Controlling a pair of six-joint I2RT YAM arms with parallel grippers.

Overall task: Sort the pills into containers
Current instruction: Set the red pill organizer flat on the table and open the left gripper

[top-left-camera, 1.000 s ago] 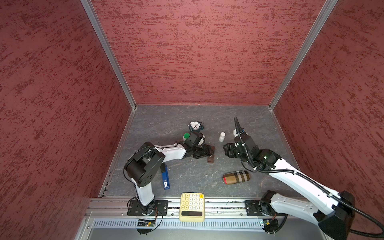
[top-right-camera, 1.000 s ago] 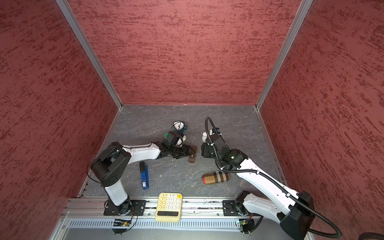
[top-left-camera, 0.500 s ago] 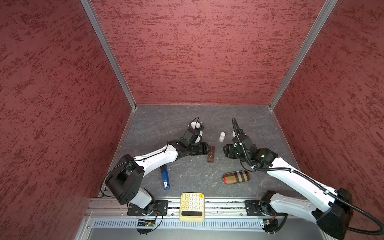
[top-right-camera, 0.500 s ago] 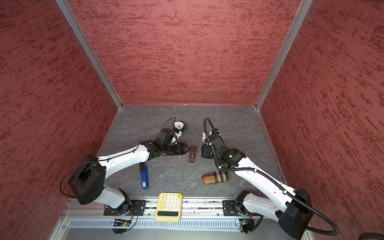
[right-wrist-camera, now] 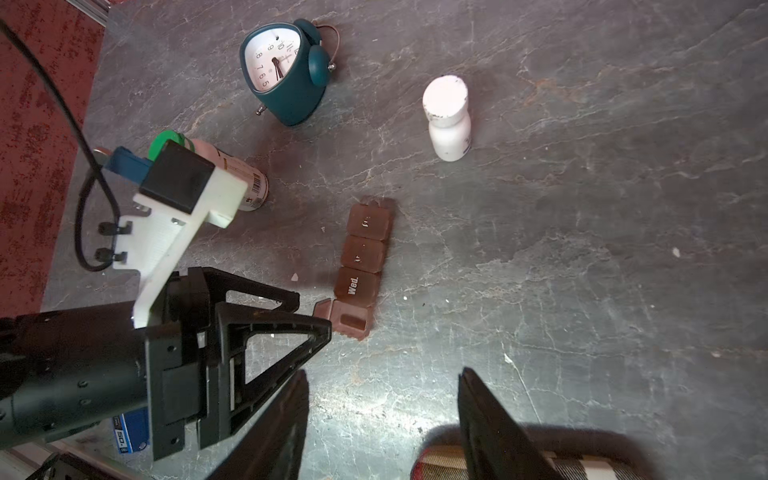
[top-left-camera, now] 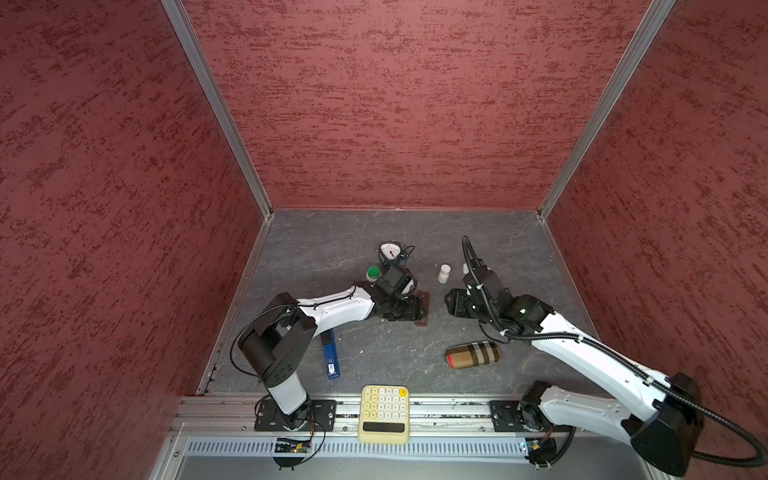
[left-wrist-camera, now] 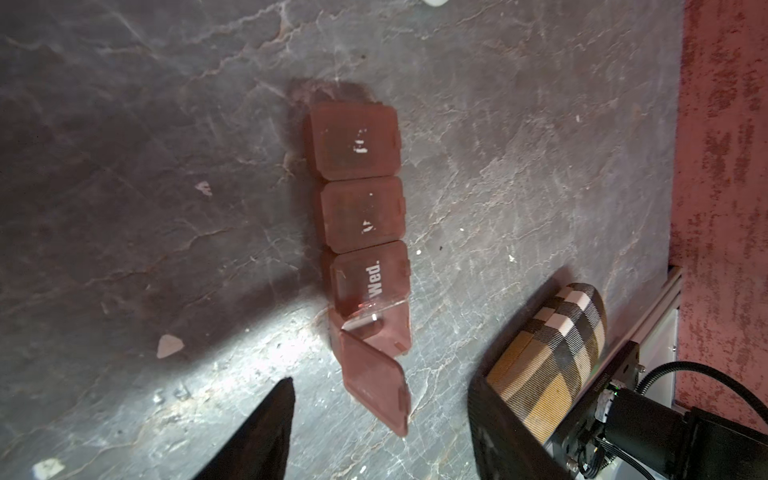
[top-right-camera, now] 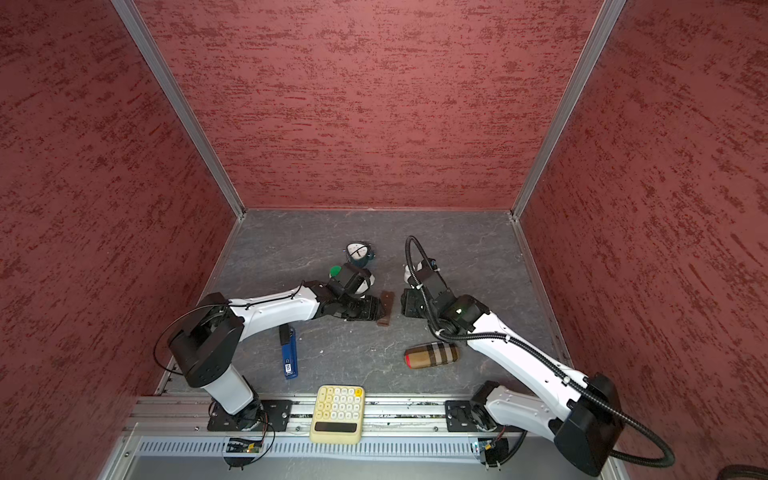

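The containers (top-left-camera: 422,309) (top-right-camera: 385,308) are a dark-brown strip of lidded compartments lying mid-floor. In the left wrist view the containers (left-wrist-camera: 361,208) have the end lid flipped open beside the "Wed." lid. My left gripper (left-wrist-camera: 380,386) (top-left-camera: 409,311) is open, with that raised lid between its fingers and untouched. My right gripper (right-wrist-camera: 382,373) (top-left-camera: 453,302) hovers open and empty to the right of the containers (right-wrist-camera: 360,257). A small pale piece (left-wrist-camera: 168,345) lies on the floor beside the strip; I cannot tell whether it is one of the pills.
A white bottle (top-left-camera: 444,273) (right-wrist-camera: 446,118) and a green-capped bottle (top-left-camera: 373,273) (right-wrist-camera: 232,174) stand behind the strip, near a teal alarm clock (top-left-camera: 390,251). A plaid case (top-left-camera: 471,355), blue lighter (top-left-camera: 330,357) and yellow calculator (top-left-camera: 384,409) lie nearer the front rail.
The left arm's elbow swung out low to the left and came back up; its gripper stayed by the strip's near end, jaws a little narrower. The right gripper barely moved.
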